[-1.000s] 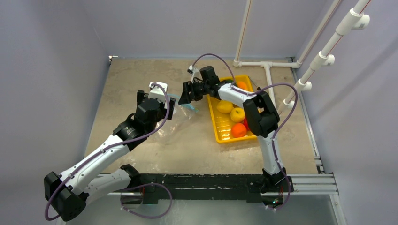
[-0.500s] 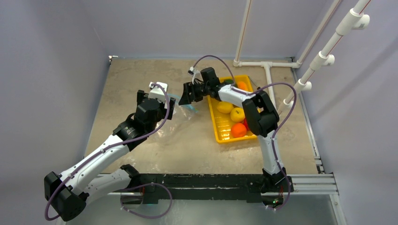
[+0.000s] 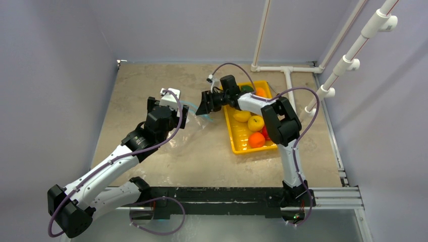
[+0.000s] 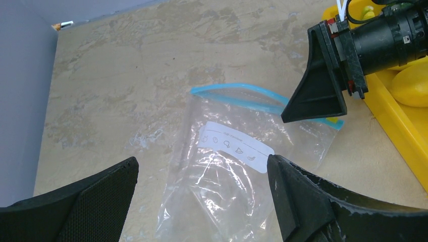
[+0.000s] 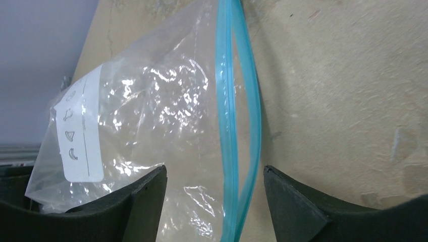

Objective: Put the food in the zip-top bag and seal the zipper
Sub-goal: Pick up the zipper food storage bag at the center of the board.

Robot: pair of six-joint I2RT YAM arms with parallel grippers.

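Zip-top bag [image 4: 229,176] lies flat on the surface [image 4: 126,75], just beside the yellow tray [image 4: 398,136]; zipper [image 5: 229,101] slightly parted along its far edge; right hand [image 5: 214,171] spread wide astride the zipper, gripping nothing; left hand [image 4: 202,161] wide open above the bag, holding nothing; food [image 3: 256,139] in the tray.

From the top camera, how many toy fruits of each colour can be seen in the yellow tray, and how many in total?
Yellow fruits: 2
Orange fruits: 2
Red fruit: 1
Green fruit: 1
Total: 6 visible. The right arm covers part of the tray, so more may be hidden.
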